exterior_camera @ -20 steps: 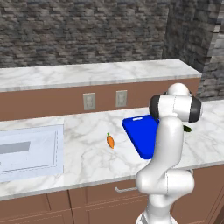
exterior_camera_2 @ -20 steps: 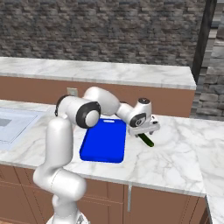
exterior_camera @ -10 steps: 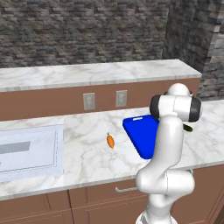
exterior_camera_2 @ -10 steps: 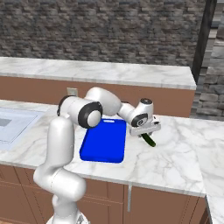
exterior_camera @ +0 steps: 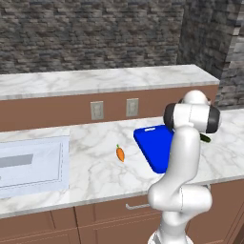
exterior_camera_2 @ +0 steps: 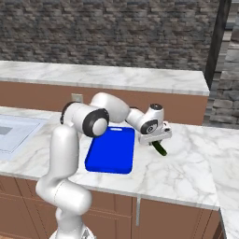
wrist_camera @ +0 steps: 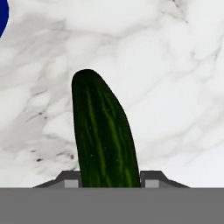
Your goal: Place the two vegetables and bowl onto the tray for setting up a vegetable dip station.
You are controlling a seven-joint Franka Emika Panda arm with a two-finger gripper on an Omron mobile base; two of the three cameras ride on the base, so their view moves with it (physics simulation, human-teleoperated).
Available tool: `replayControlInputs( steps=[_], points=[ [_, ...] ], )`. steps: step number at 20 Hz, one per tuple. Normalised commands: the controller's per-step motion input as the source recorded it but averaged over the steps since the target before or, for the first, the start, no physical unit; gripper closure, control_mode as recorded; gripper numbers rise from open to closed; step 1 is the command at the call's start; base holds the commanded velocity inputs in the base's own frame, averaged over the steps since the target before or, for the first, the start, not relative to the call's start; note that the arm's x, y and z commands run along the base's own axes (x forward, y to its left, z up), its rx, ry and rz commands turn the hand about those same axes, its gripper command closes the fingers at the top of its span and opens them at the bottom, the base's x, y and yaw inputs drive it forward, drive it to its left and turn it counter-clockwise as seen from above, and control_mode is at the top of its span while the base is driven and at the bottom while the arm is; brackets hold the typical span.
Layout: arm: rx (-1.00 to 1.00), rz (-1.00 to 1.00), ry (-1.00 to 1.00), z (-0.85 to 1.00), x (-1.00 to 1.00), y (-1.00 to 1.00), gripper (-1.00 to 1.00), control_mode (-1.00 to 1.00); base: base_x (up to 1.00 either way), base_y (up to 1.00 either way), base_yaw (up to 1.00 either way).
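The slim dark green vegetable (wrist_camera: 103, 135) lies on the marble counter just right of the blue tray (exterior_camera_2: 111, 150). My gripper (exterior_camera_2: 156, 139) is down over its far end, and in the hand view its two fingertips (wrist_camera: 70, 178) press against the vegetable's sides: shut on it. In the left base view my arm hides most of it, leaving one dark end (exterior_camera: 206, 138). The orange carrot (exterior_camera: 120, 153) rests on the counter left of the tray (exterior_camera: 152, 145), apart from it. Nothing lies on the tray. The bowl is out of view.
A sink basin (exterior_camera: 28, 162) is set into the counter at the far left. Two wall outlets (exterior_camera: 97, 110) sit under a raised marble ledge (exterior_camera_2: 102, 74) behind the work area. A dark stone column (exterior_camera_2: 228, 60) stands at the right.
The jaws have closed from wide open onto the sides of the dark green vegetable. The hand has shifted slightly to the right over it; the carrot and tray have not moved.
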Motion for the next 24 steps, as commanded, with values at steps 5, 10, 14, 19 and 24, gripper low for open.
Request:
replayControlInputs(
  steps=[5,10,14,19,24],
  points=[
    [0.0,0.02,0.0,0.63,0.0,0.0,1.0,-1.0,0.0,0.0,0.0],
    [0.0,0.03,0.01,0.61,0.0,0.0,1.0,-1.0,0.0,0.0,0.0],
    [-0.01,0.06,0.05,0.38,0.0,0.0,1.0,-1.0,0.0,0.0,0.0],
    [-0.04,0.13,0.01,0.31,-0.1,0.1,1.0,-1.0,0.0,0.0,0.0],
    [-0.06,0.15,0.0,0.28,-0.22,0.44,1.0,-1.0,0.0,0.0,0.0]
  ],
)
